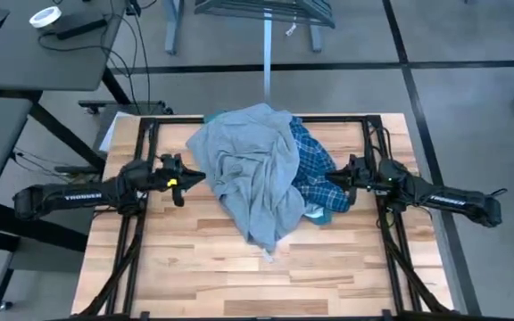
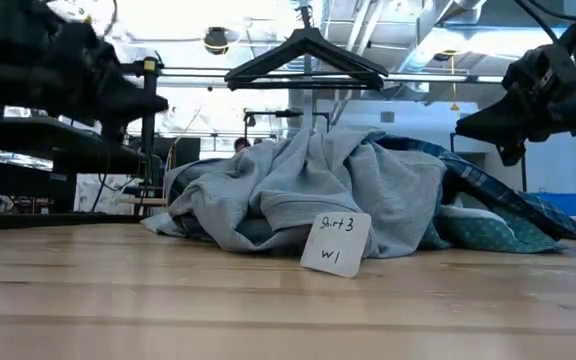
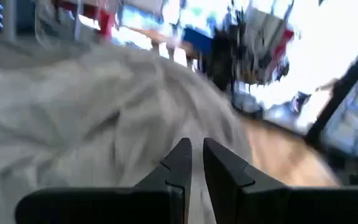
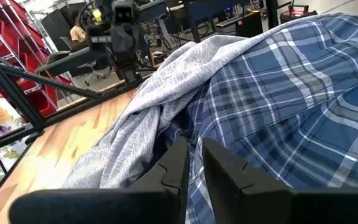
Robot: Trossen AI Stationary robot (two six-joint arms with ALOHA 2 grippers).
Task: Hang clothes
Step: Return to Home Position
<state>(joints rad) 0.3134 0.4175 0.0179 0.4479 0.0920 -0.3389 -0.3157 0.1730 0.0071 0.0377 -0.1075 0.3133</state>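
Observation:
The clothes lie in one heap at the middle of the table. A grey tee [image 1: 248, 174] is on top, and a blue-white plaid shirt [image 1: 315, 169] shows from under it on the right. A green shirt [image 1: 321, 214] peeks out at the heap's near right. My left gripper [image 1: 193, 178] hovers shut just left of the grey tee [image 3: 104, 118]. My right gripper [image 1: 333, 178] hovers shut at the right edge of the plaid shirt [image 4: 291, 93]. In the low view both grippers [image 2: 153, 100] [image 2: 468, 125] stand above the table, clear of the cloth.
A white card [image 2: 335, 243] reading "Shirt 3 W1" leans against the heap's near side. A dark hanger [image 2: 306, 55] hangs on a rail [image 2: 438, 78] beyond the table's far edge. Black frame bars [image 1: 145, 134] run along the table's left, right and far sides. Bare wood [image 1: 239, 285] lies near the front.

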